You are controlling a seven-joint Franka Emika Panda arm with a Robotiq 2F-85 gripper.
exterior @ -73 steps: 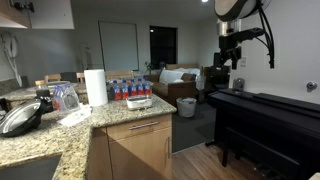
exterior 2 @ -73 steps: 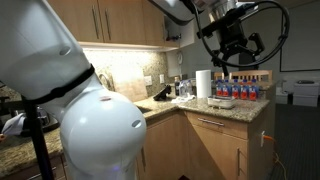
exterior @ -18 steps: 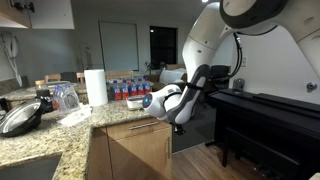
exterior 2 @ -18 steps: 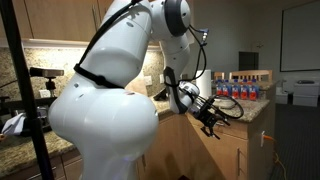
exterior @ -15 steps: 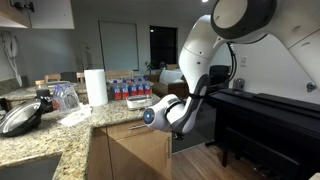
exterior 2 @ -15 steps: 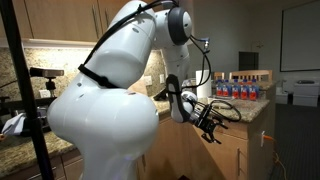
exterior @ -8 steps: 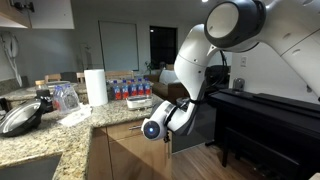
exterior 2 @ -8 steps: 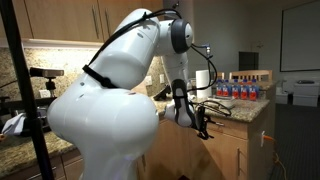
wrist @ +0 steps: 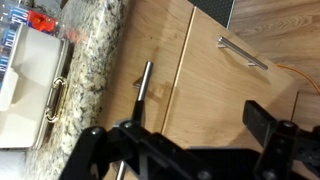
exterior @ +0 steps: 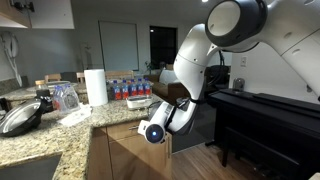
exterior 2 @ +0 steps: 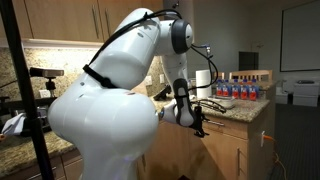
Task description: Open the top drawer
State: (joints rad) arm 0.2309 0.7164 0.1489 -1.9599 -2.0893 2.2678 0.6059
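Claw (wrist: 182,138) by top drawer (wrist: 160,40), counter (wrist: 98,48) alongside

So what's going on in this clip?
The robot arm's gripper is open and sits right in front of the top drawer, just below the granite counter. The jaws are lined up near the drawer's silver bar handle but have not closed on it. The drawer looks shut.

The top drawer (wrist: 158,40) is matt light wood, its handle (wrist: 144,88) smooth metal.
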